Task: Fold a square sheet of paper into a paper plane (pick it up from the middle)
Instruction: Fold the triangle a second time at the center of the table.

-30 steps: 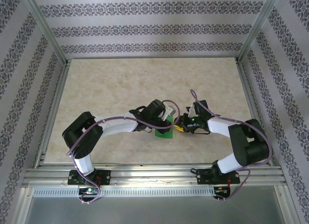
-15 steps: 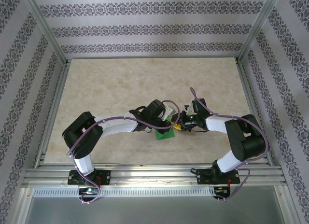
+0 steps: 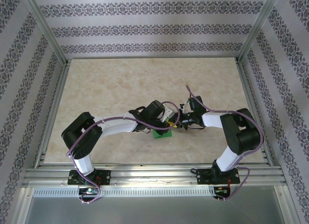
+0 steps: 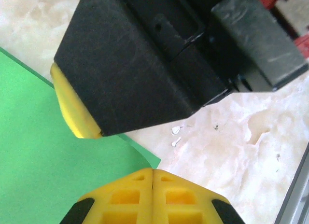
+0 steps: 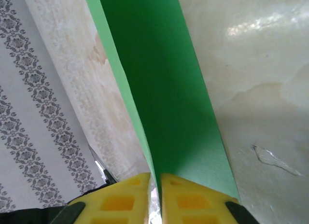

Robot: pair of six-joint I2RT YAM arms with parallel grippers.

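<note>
Your right arm has swung in toward the left since a second ago. Its elbow now sits closer to the table's middle, and the right gripper (image 3: 179, 121) has drawn up against the left gripper (image 3: 168, 120), so the two stand almost nose to nose over the marble-patterned table (image 3: 120, 84). The left arm has hardly shifted. From above you see less of the green sheet of paper (image 3: 161, 133) than before. What shows is a small patch just on the near side of both grippers, near the table's centre.

In your right wrist view, the yellow fingertips (image 5: 125, 197) stand almost together with only a thin slit between them. A raised crease of the sheet runs straight down into that slit, so the right gripper is closing on the paper at its fold. From there the sheet rises away as a tall green flap.

In your left wrist view, the left gripper's yellow tips are pressed flush with no gap. The sheet lies flat on the table to their left, and its corner runs right up to them. The view is too tight to say whether any edge is caught between them. The right gripper's black finger (image 4: 130, 64) reaches in just ahead, its yellow pad (image 4: 72, 108) at the sheet's far edge.
</note>
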